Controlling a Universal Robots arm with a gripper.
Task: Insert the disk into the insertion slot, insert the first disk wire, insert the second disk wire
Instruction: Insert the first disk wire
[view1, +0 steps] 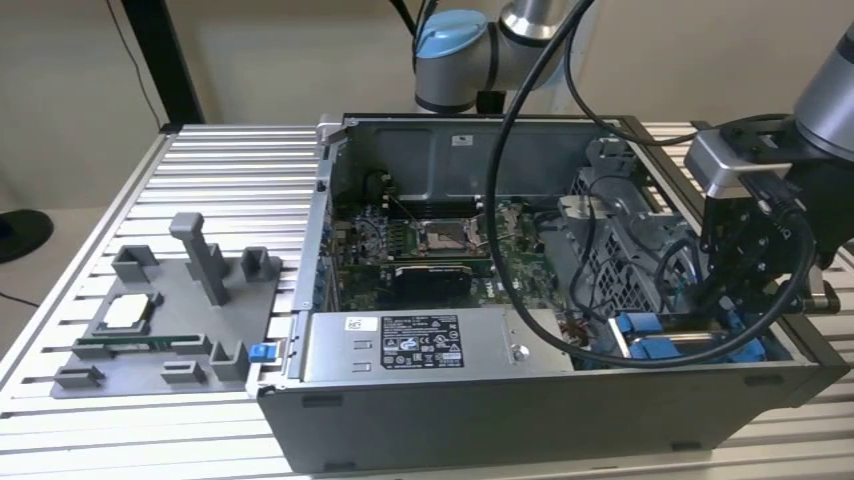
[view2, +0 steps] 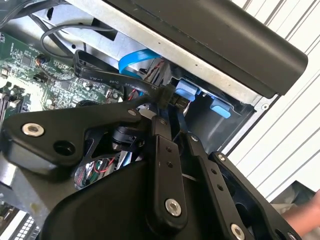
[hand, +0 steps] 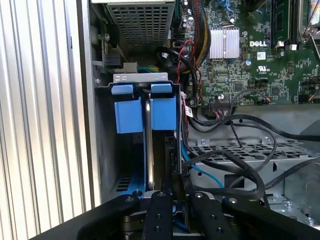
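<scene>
Inside the tower: my gripper (view2: 170, 106) clenches one black disk wire (view2: 114, 82) at four o'clock of the computer case (view1: 534, 425) in the exterior view; two blue carriers (hand: 129, 116) stand in the insertion slot (hand: 140, 77).

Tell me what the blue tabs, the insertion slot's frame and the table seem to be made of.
The blue tabs look like moulded plastic: even matte colour, rounded edges. The insertion slot looks like thin bare sheet metal: dull grey, folded edges, punched holes. The table is probably aluminium: silvery ribbed slats with a soft sheen.
</scene>
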